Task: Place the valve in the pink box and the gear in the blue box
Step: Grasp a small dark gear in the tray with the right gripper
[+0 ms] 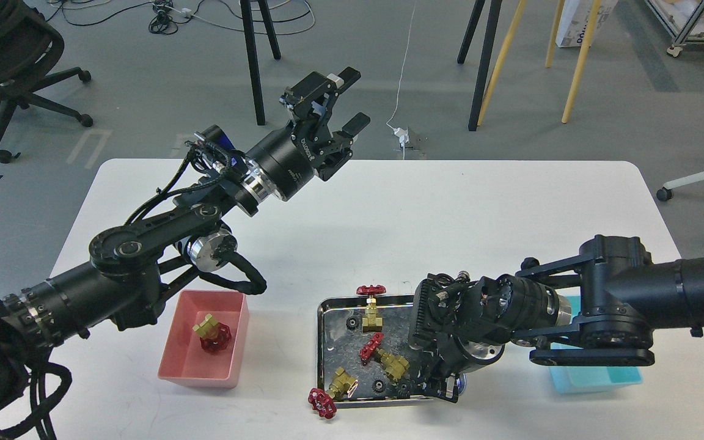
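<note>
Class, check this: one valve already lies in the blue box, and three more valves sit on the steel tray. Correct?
Not quite. In the head view that valve lies in the pink box, not the blue box. Three valves do sit on the steel tray.

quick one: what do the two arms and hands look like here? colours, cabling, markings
Both arms are matte black, built from cylindrical segments and flat link plates, with polished silver rings at some joints. The left arm carries loose black corrugated cable loops, a blue patch near the wrist, and small white lettering on the wrist housing. The left hand has two black fingers. The right hand looks black and ribbed.
</note>
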Action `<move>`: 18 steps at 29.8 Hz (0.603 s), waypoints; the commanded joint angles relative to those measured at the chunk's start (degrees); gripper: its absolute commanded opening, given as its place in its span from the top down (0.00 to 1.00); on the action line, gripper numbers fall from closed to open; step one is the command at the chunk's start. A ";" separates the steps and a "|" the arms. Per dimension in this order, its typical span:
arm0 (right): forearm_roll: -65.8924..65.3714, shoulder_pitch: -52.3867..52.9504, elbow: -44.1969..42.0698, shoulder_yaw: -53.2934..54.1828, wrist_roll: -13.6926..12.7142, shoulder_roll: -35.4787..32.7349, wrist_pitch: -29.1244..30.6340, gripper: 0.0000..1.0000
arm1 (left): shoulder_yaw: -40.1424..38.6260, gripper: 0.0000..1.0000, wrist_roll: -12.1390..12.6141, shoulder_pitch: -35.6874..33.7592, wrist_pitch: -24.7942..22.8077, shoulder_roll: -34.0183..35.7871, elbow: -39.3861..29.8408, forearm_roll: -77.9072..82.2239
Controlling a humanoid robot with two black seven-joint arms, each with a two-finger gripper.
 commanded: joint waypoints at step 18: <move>-0.09 -1.24 -1.51 -0.33 -1.37 0.93 0.00 0.71 | 0.00 0.18 0.01 0.00 -0.08 0.00 0.44 0.00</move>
